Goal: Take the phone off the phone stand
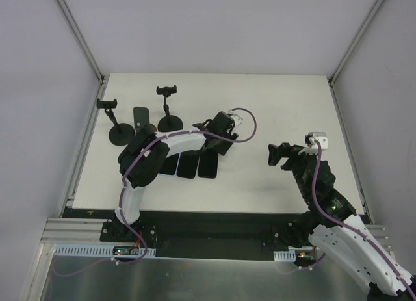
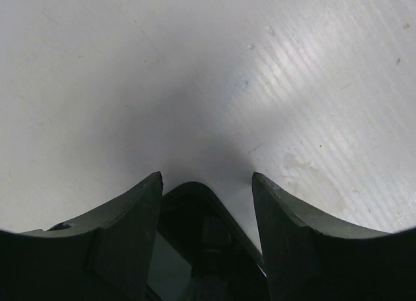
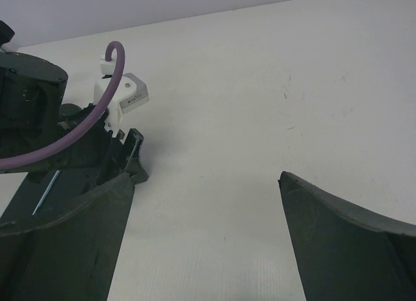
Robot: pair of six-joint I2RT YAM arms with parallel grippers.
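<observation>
The phone sits between the fingers of my left gripper, low over the table. I cannot tell whether the jaws clamp it or only straddle it. My right gripper is released and empty. Both stands look bare, so I judge this the set-down step. Next: confirm release, then lift clear.

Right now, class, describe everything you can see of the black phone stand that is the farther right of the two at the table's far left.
The black phone stand looks like dark metal or plastic: a round flat base, a thin upright stem and a small clamp on top. The clamp holds no phone. It stands upright on the white table, right of the other black stand, with a dark flat phone lying between them. Whether its base touches anything cannot be told.
</observation>
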